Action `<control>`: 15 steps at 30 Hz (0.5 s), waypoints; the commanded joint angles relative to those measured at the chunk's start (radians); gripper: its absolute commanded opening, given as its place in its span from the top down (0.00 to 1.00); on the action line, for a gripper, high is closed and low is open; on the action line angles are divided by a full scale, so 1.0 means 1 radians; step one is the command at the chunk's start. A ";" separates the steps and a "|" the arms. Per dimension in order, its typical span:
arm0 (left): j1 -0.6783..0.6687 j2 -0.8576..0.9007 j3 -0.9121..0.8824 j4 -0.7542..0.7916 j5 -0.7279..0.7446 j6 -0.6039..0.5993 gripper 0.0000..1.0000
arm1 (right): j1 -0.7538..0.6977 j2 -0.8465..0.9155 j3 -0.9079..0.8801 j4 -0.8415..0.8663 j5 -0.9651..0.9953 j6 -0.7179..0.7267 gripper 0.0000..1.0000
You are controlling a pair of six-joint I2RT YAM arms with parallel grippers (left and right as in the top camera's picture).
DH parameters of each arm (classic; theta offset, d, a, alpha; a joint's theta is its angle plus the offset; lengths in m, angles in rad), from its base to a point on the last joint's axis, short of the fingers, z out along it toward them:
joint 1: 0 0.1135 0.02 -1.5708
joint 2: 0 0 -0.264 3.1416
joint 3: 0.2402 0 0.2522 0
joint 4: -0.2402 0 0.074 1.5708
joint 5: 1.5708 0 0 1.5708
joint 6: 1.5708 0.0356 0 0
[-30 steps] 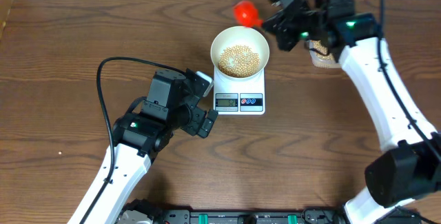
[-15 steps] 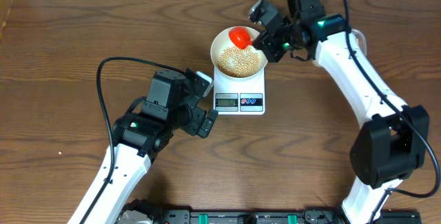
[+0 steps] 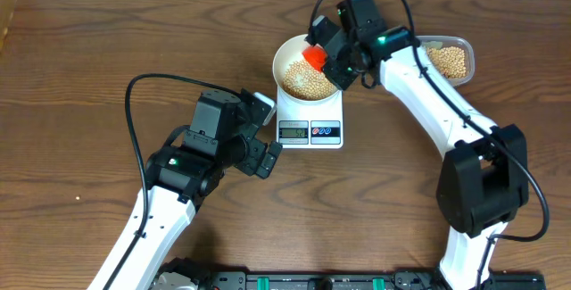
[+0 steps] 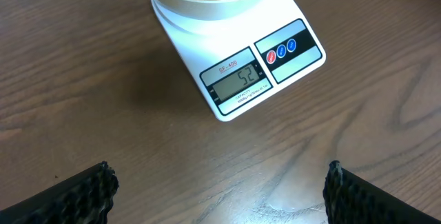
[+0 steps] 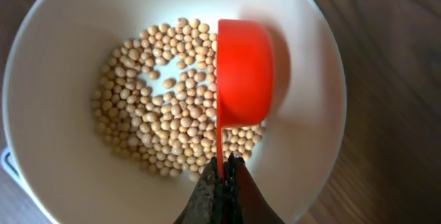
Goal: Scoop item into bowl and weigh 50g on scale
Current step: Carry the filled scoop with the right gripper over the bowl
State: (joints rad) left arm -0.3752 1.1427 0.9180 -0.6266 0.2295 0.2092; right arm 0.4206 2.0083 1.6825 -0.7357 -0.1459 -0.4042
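Red plastic scoop (image 5: pixel 241 72) hangs turned on its side inside the bowl (image 5: pixel 41 79), its thin handle pinched by the right gripper (image 5: pixel 222 174), whose fingers are closed tight on it. The beans (image 5: pixel 158 107) lie in a loose heap on the bowl's floor, mostly on the scoop's flat, open side, with a few showing under its cup. Whether the scoop touches them cannot be told, nor whether anything is in it.

The bowl sits on the scale (image 4: pixel 234 79), whose display (image 4: pixel 240 83) reads 52. More beans fill a clear tub (image 3: pixel 451 58) on the table (image 3: pixel 89 58) just beyond the right arm.

The left gripper (image 4: pixel 220 196) hovers near the scale's front edge, over bare wood — fingers spread wide, holding nothing.
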 commanded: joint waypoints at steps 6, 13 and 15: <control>-0.001 0.002 -0.006 -0.001 -0.014 -0.005 0.02 | 0.033 0.035 0.014 0.014 0.114 -0.008 0.99; -0.001 0.002 -0.006 -0.001 -0.013 -0.005 0.02 | 0.055 0.038 0.014 0.015 0.087 -0.008 0.99; -0.001 0.002 -0.006 -0.001 -0.014 -0.005 0.02 | 0.063 0.038 0.014 0.014 0.058 -0.008 0.99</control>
State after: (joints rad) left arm -0.3752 1.1427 0.9180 -0.6266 0.2291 0.2092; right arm 0.4652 2.0212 1.6833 -0.7174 -0.0578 -0.4061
